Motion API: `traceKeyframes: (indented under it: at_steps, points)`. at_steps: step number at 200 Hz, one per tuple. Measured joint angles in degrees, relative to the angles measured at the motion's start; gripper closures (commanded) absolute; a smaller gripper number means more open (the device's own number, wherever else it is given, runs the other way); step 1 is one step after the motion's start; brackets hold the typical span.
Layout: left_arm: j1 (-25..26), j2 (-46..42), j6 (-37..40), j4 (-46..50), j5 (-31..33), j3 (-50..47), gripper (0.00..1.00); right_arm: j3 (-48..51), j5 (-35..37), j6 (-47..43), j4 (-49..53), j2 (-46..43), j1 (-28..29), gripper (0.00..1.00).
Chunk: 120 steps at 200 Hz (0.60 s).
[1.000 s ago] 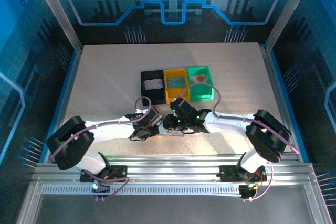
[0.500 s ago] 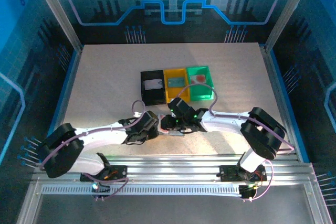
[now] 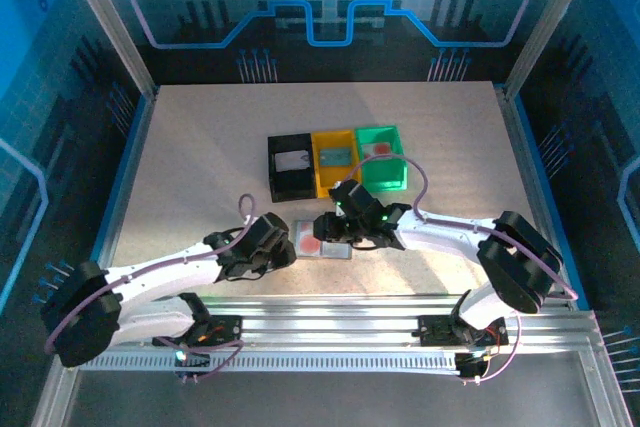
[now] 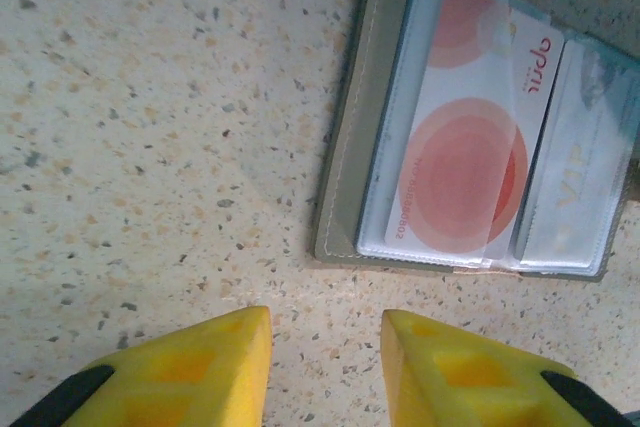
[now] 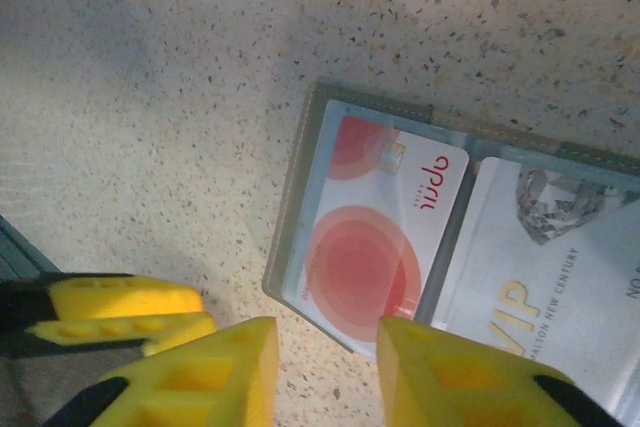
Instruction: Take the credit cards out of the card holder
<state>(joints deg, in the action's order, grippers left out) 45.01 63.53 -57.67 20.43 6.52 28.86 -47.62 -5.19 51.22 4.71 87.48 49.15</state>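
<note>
pale speckled table [image 3: 200, 147] inside blue-lit walls. the card holder [image 3: 323, 240] lies open near its near edge, between the left gripper [image 4: 325, 335] and right gripper [image 5: 328, 342], both with fingers apart and empty. up close, a red-circled card [image 4: 470, 162] and a vip card [image 5: 545, 297] sit in its pockets.

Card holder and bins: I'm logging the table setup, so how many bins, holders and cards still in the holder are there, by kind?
Bins: 3 (black bin, yellow bin, green bin)
Card holder: 1, lying open
Cards in its pockets: 2 (red-orange card, VIP card)
Total: 6
</note>
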Motion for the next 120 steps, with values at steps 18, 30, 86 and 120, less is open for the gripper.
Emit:
traceKeyframes:
  at_steps: [18,30,86,120]
  points:
    - [-1.29,-0.2,0.76,0.37,-0.5,0.02,0.64,0.0,-0.35,-0.79,0.81,0.09,-0.2,0.67]
    - [-1.81,0.24,1.09,0.57,-0.85,0.26,0.63,-0.04,-0.96,-1.14,0.81,0.5,-0.22,0.67]
    - [-3.32,7.96,2.8,1.14,-2.38,5.35,0.58,-0.7,-3.23,-1.18,0.0,5.18,-0.2,0.7]
    - [-4.15,13.09,4.26,1.14,-3.32,8.22,0.57,-0.76,-3.85,-1.16,-1.09,7.06,-0.2,0.71]
